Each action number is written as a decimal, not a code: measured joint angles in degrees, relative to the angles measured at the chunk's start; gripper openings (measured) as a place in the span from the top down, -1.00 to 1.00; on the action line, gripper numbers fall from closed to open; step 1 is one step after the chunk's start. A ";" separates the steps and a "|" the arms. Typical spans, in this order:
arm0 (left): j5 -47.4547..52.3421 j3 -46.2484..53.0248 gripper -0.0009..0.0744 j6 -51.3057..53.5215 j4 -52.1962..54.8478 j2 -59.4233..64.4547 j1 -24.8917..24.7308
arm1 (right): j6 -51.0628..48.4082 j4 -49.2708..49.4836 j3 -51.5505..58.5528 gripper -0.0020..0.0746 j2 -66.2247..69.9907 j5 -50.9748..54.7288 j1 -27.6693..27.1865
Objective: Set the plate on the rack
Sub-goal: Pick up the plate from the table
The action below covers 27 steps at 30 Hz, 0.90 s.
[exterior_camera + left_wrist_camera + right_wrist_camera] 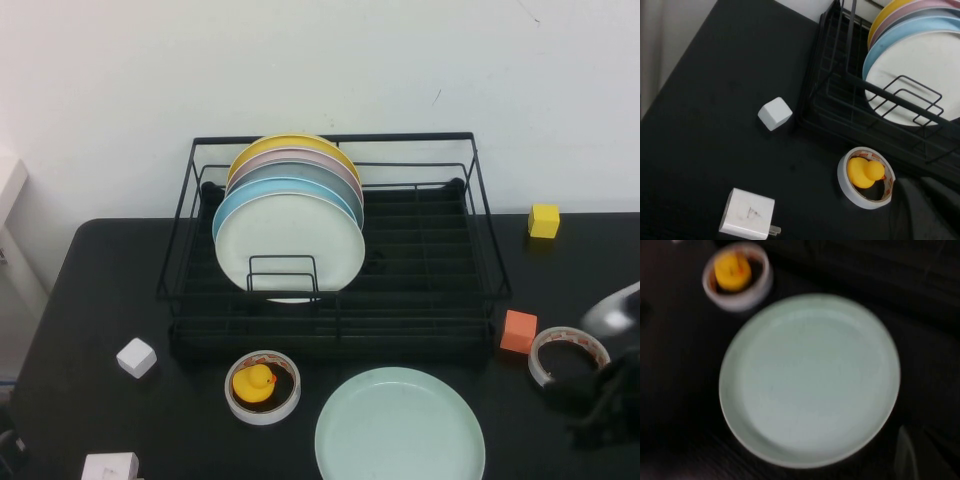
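The pale mint-green plate (400, 430) lies flat on the black table at the front centre, in front of the rack. It fills the right wrist view (810, 380). The black wire rack (480, 200) stands at the back centre and holds several upright plates at its left end, with a white one (290, 240) in front. The rack's corner shows in the left wrist view (830, 95). My right gripper (605, 400) is well above the table's right edge, right of the plate and apart from it. My left gripper (927, 210) is shut and empty, high above the table.
A tape roll with a yellow duck (262, 386) sits left of the plate. A white cube (136, 357) and a white charger (110, 466) lie at the front left. An orange cube (518, 331), a second tape roll (568, 355) and a yellow cube (544, 221) are on the right.
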 joint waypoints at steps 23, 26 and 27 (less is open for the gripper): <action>0.14 0.00 0.98 0.29 -1.48 0.00 0.00 | -3.60 4.34 -15.67 -0.46 35.53 -1.51 6.50; 0.14 0.00 0.98 0.29 -1.48 0.00 0.00 | -2.84 4.67 -17.01 -0.50 38.14 -1.21 6.50; 0.18 0.00 0.98 0.29 -1.48 0.00 0.00 | -2.68 4.78 -17.46 -0.50 39.03 -0.60 6.50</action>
